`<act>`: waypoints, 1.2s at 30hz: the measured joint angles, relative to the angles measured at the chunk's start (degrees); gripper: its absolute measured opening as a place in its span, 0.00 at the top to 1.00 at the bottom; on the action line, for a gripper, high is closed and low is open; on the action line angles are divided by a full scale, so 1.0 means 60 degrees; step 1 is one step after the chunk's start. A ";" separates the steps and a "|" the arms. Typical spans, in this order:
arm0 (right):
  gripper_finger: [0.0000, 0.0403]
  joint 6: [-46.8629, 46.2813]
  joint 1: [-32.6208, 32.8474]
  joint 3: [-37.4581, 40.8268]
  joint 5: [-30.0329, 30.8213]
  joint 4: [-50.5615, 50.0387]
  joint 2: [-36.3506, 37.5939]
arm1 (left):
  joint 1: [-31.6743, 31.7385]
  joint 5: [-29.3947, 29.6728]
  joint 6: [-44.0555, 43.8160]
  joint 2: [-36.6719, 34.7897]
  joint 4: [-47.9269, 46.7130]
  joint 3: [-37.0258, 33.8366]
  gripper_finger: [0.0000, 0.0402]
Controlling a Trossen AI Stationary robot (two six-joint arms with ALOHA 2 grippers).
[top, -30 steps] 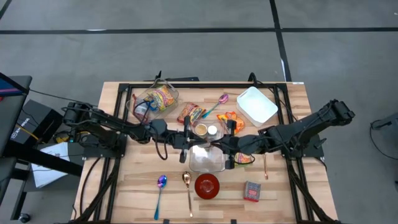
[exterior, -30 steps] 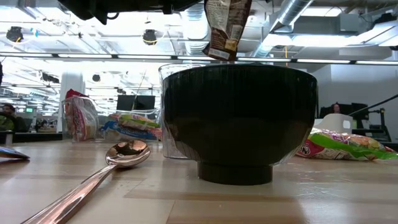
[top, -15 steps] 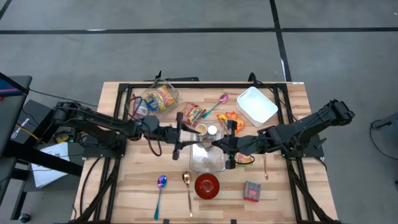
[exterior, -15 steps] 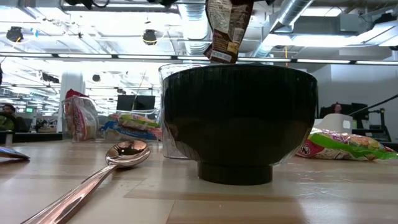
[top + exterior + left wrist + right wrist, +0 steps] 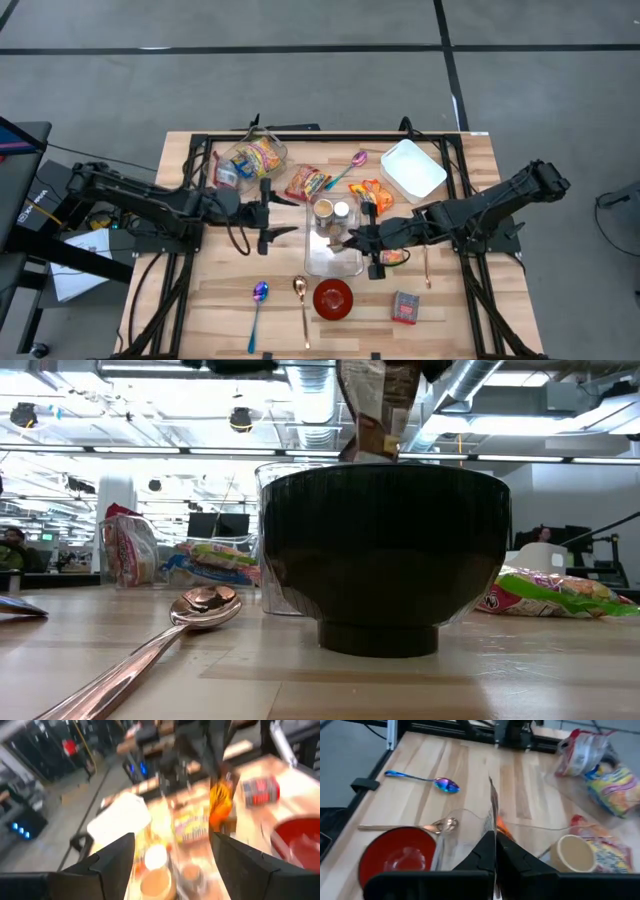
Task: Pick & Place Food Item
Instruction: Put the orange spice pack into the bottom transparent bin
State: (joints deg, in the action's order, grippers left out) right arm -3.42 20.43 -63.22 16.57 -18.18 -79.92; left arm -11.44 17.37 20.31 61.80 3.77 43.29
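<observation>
My right gripper (image 5: 352, 238) is shut on a brown and orange snack packet (image 5: 378, 405) above the clear container (image 5: 332, 254) at the table's middle. The packet shows edge-on in the right wrist view (image 5: 493, 805) and beyond my left fingers in the left wrist view (image 5: 220, 802). My left gripper (image 5: 272, 216) is open and empty, to the left of the container. A red bowl (image 5: 333, 298) stands on the table just nearer than the container; in the low view it shows dark (image 5: 385, 550). My right gripper pinches the packet between its two fingers, at the end (image 5: 492, 834) next to the fingertips. The fingers come slanting down from the table's right side. The packet hangs upright, lifted clear, with its lower end (image 5: 372, 448) just above the container's rim.
Two spoons (image 5: 258, 296) (image 5: 301, 292) lie near the front left of the bowl, and a small red box (image 5: 405, 307) to its right. A white tray (image 5: 412, 168), two small cups (image 5: 332, 209), more snack packets (image 5: 308, 182) and a clear bag (image 5: 254, 160) lie farther back.
My left gripper has drawn back toward the table's left edge, away from the container, and opened. My right gripper has come a little down and toward the front with the packet, which now hangs more upright over the container.
</observation>
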 joint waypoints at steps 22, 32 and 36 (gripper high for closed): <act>1.00 -0.0275 -0.1223 0.0161 -0.0415 -0.0906 -0.0633 | 0.0004 0.0385 -0.0681 -0.0291 -0.1346 0.0000 0.47; 1.00 0.0620 -0.1772 0.0850 -0.1047 -0.0843 -0.0605 | 0.0004 0.0385 -0.0716 -0.0291 -0.1343 0.0000 0.48; 1.00 0.0961 -0.2082 0.1149 -0.1432 -0.0717 -0.0601 | 0.0004 0.0385 -0.0716 -0.0291 -0.1340 0.0000 0.48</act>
State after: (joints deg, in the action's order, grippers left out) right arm 2.34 7.93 -56.32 7.98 -22.48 -83.53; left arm -11.42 19.68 16.01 60.05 -4.26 43.29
